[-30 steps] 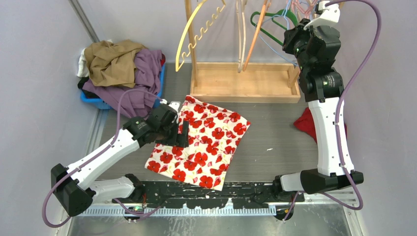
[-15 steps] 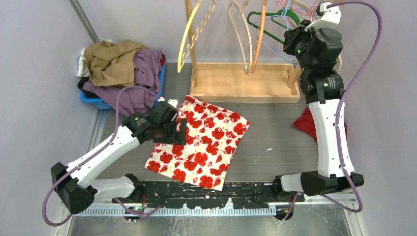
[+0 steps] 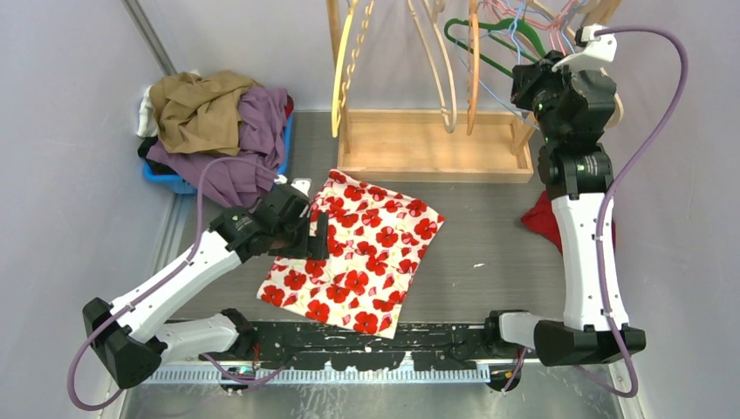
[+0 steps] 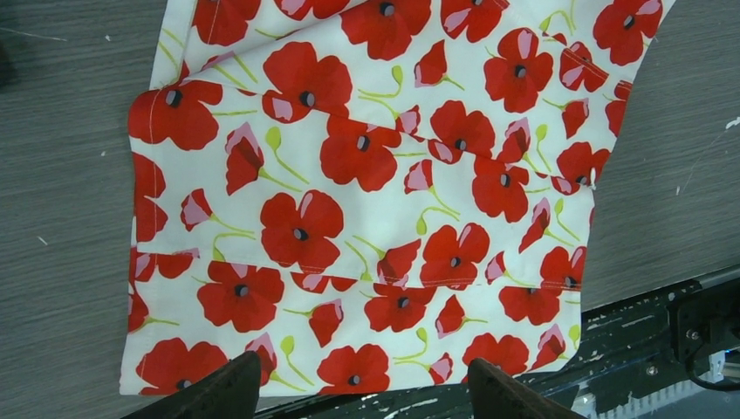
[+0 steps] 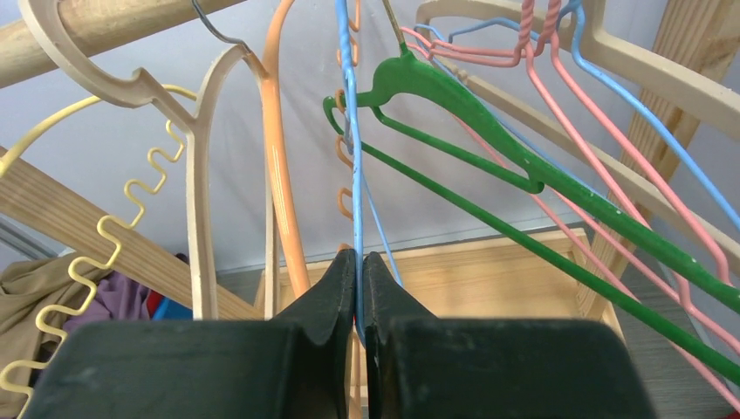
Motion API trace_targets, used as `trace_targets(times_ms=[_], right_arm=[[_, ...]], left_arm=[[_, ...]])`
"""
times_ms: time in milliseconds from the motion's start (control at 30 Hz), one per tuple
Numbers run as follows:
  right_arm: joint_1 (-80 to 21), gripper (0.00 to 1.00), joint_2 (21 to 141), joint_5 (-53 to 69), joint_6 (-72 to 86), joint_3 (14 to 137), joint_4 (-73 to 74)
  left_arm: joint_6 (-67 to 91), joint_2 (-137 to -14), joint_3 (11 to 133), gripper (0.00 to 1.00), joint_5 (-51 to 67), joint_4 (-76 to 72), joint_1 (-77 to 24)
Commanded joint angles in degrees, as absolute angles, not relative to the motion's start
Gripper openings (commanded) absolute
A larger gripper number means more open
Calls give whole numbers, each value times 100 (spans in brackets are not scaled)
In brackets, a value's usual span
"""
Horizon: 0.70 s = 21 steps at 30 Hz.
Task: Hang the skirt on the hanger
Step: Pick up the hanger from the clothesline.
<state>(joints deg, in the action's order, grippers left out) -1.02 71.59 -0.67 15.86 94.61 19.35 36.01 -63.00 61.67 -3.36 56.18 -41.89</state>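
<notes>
Top external view has the skirt (image 3: 366, 257), white with red poppies, lying flat on the table (image 3: 497, 271) just in front of the wooden rack (image 3: 434, 173), on no hanger yet. The left gripper (image 3: 318, 237) hangs over the skirt's edge below the rack's left end. Its jaws are spread wide and hold nothing. From its wrist camera the cloth lies smooth beneath the fingers, and whether they touch it I cannot tell.

The right gripper (image 5: 359, 262) is up among the hangers at the rack's right end, pinched shut on the thin wire of the blue hanger (image 5: 351, 131). A green hanger (image 5: 489, 148) and an orange hanger (image 5: 284, 175) hang close on either side.

The step in hand looks like fetching a hanger. The next move probably calls for lifting the blue one's hook clear of the rail without dragging its neighbours along. It would then come down in front of the rack while the left gripper closes on a skirt edge.

The table is dark grey, matt and faintly grained, with a few pale specks. Plain pale grey walls stand close on both sides. Left of the rack a blue basket (image 3: 166, 179) is heaped with clothes. To the rack's right, nearer the arms, a red cloth (image 3: 539, 218) lies partly behind the right arm.
</notes>
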Motion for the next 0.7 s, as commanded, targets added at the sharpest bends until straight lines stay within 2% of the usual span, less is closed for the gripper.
trace_targets(times_ms=[0, 300, 400, 667], right_arm=[[-22, 1, 6677, -173, 1787, 9171, 1604], [-4, 1, 7319, 21, 2023, 9595, 1051], [0, 1, 7547, 132, 2073, 9735, 793], [0, 1, 7725, 496, 1980, 9623, -4]], left_arm=[[3596, -6219, 5888, 87, -158, 5183, -4197], [3470, -6132, 5708, 94, 14, 4925, -4185], [3416, -6113, 5659, 100, 4, 4922, -4184], [3319, -6073, 5505, 99, -22, 4813, -4170]])
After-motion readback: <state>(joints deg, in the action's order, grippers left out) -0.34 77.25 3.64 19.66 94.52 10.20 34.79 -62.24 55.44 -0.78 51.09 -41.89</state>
